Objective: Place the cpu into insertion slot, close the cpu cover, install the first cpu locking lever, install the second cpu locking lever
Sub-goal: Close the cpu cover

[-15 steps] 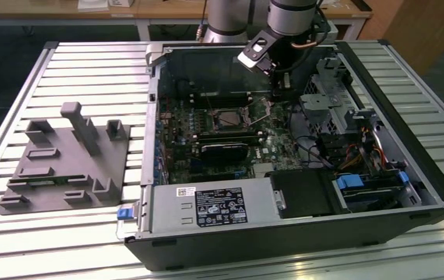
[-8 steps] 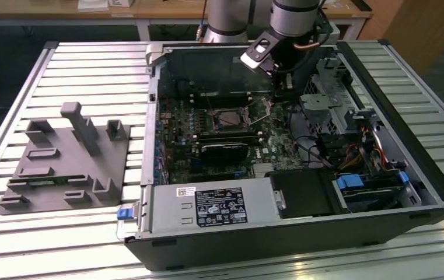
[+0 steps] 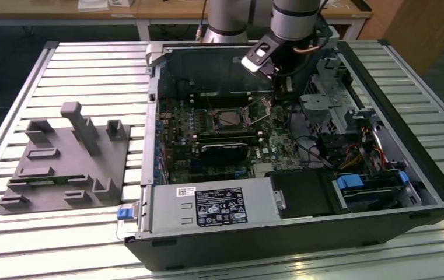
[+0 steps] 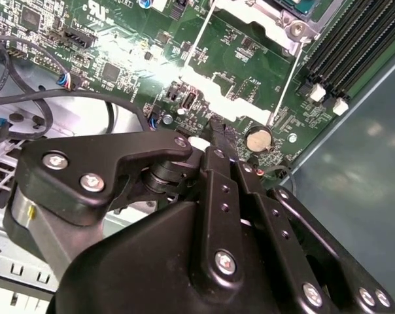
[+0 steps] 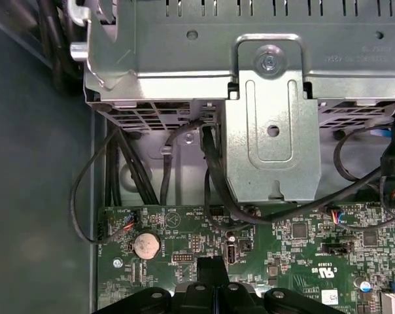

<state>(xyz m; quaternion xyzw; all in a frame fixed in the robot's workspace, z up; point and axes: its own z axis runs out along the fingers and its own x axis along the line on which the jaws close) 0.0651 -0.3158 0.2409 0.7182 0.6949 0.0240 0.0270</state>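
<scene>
Slot [image 3: 228, 119] sat mid-board [image 5: 282, 261], claw [image 5: 211, 261] pinched together by the board's corner, near the coin cell [image 5: 146, 245].

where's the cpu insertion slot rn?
In the exterior view, the insertion slot sits on the motherboard, just to the exterior view's left of the gripper.

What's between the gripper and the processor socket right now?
In the second wrist view, green circuit board with small soldered parts lies between the gripper and the processor socket; a coin battery sits beside the gripper's tip.
</scene>
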